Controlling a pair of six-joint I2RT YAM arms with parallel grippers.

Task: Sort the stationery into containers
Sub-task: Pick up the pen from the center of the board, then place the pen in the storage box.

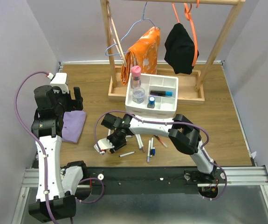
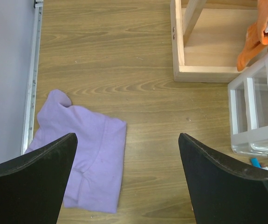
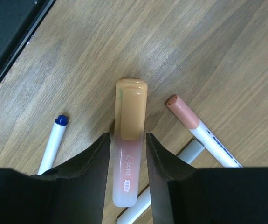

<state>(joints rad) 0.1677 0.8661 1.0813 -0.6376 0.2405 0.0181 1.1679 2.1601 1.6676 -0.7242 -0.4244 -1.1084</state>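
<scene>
My right gripper (image 3: 128,135) (image 1: 106,145) is down at the table near the front, closing on an orange-capped highlighter (image 3: 131,107) that lies flat between its fingers. Beside it lie a blue-capped white pen (image 3: 53,142), a peach-capped pen (image 3: 194,126) and a white pen (image 3: 171,172). More pens (image 1: 151,148) are scattered on the wood to the right. The white divided tray (image 1: 171,79) stands behind them and holds a pink-capped bottle (image 1: 135,77), a blue-capped bottle (image 1: 151,101) and a dark marker (image 1: 161,93). My left gripper (image 1: 78,93) (image 2: 127,137) hangs open and empty above the table at the left.
A purple cloth (image 1: 73,125) (image 2: 85,158) lies under the left arm. The wooden rack base (image 1: 120,88) (image 2: 203,70) stands behind the tray (image 2: 245,112), with an orange cloth (image 1: 143,53) and a black cloth (image 1: 180,46) hanging above.
</scene>
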